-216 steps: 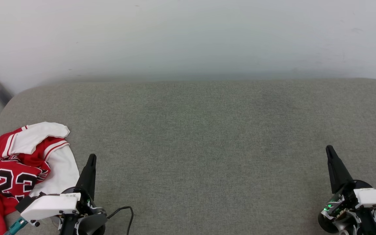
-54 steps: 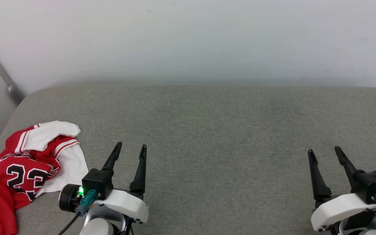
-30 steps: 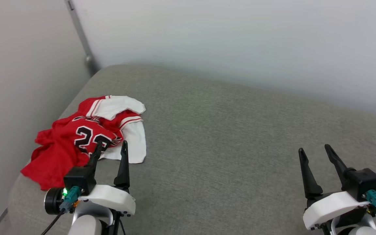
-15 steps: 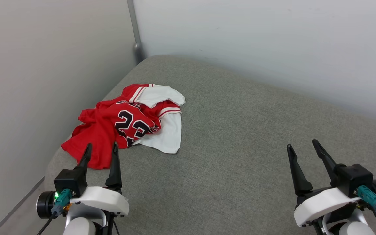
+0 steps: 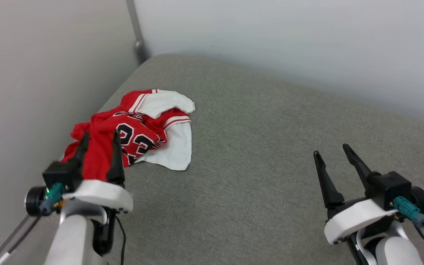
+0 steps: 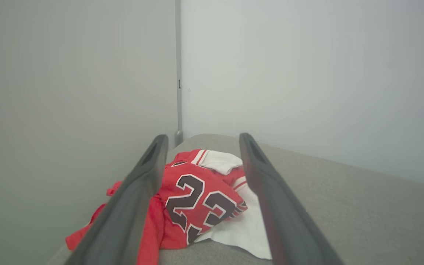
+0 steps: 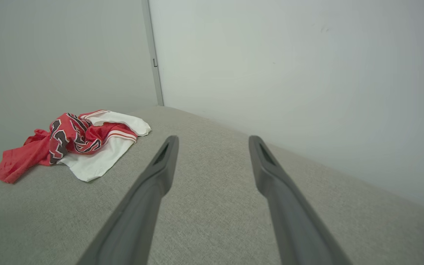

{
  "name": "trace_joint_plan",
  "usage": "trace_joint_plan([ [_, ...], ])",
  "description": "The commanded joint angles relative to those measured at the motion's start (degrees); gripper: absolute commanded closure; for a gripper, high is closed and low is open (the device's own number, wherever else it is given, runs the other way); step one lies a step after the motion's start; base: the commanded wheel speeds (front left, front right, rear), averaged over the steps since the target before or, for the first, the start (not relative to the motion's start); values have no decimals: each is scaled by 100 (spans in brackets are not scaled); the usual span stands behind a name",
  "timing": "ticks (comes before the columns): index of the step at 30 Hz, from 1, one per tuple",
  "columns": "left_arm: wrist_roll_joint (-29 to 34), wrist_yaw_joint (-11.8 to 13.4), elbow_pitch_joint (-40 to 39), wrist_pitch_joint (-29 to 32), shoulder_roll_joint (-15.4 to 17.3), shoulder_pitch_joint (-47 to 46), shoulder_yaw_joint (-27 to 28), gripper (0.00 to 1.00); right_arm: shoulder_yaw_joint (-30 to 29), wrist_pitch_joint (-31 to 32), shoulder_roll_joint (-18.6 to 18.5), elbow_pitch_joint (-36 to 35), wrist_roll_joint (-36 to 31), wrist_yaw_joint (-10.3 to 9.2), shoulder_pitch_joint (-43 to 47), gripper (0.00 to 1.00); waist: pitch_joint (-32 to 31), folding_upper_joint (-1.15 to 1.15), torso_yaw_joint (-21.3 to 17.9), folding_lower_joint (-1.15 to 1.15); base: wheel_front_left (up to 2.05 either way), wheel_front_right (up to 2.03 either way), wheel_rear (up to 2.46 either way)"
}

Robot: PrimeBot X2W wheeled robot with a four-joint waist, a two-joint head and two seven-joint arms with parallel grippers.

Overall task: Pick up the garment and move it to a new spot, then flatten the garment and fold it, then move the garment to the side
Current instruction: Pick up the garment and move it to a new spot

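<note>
Two empty sets of fingers, spread apart: my left gripper (image 5: 100,133) points at the garment (image 5: 138,138), my right gripper (image 5: 330,149) waits well apart. I'd pinch where the red bunches highest.

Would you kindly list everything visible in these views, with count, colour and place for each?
garment: one, red with white sleeves and a black "23", crumpled at the cushion's far left corner.
cushion: one, grey fabric, under everything.
walls: two, pale grey, meeting behind the garment.
post: one, grey metal, upright in the wall corner.
left jaws: one pair, black on a white wrist, lower left in the head view, open, pointing at the garment.
right jaws: one pair, black on a white wrist, lower right in the head view, open, above bare cushion.
</note>
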Motion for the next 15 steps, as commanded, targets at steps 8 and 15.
trace_joint_plan([
  [8,-386,-46,194,931,639,-1719,427,0,25,195,-11,-270,-455,-3,-523,0,1062,0,-869,0,0,0,0],
  [15,-1020,-295,771,2626,1425,-2839,572,0,-50,133,-17,-379,-573,-3,-881,0,1906,0,-1349,0,0,0,0],
])
